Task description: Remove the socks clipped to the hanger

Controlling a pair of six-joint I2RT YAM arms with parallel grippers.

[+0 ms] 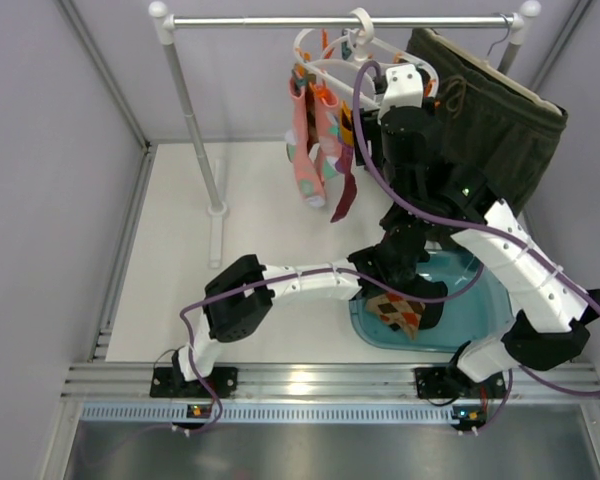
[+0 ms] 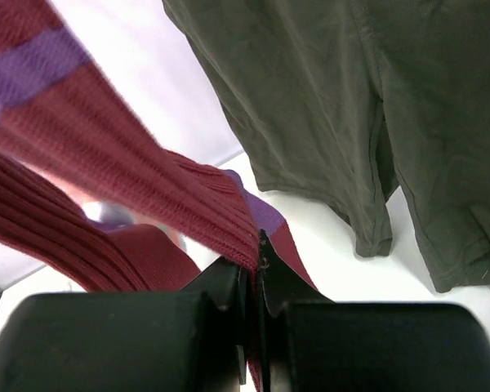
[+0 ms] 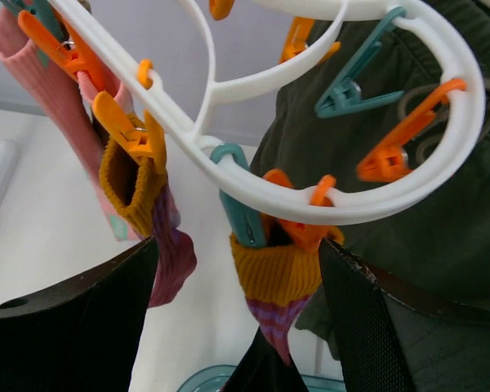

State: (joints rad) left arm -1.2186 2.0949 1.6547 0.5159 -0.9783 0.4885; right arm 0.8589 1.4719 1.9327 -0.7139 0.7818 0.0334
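Note:
The white hanger [image 1: 325,65] hangs by its hook from the rail; its ring and clips fill the right wrist view [image 3: 229,184]. Pink socks [image 1: 305,150] and a magenta sock [image 1: 345,195] dangle from it. My right gripper [image 1: 398,88] is up at the hanger and open [image 3: 238,245], with its jaws on either side of an orange-cuffed magenta sock [image 3: 278,282] held by a teal clip [image 3: 241,208]. My left gripper [image 1: 400,245], mostly hidden under the right arm, is shut [image 2: 257,261] on the lower end of a magenta sock [image 2: 171,188]. An argyle sock [image 1: 395,312] and a black sock [image 1: 430,315] lie in the teal bin [image 1: 475,315].
Dark olive shorts [image 1: 490,120] hang at the right end of the metal rail [image 1: 280,20], just behind the hanger. The rail's left post [image 1: 195,120] stands on the white table. A second orange-cuffed sock [image 3: 139,175] hangs left of my right gripper.

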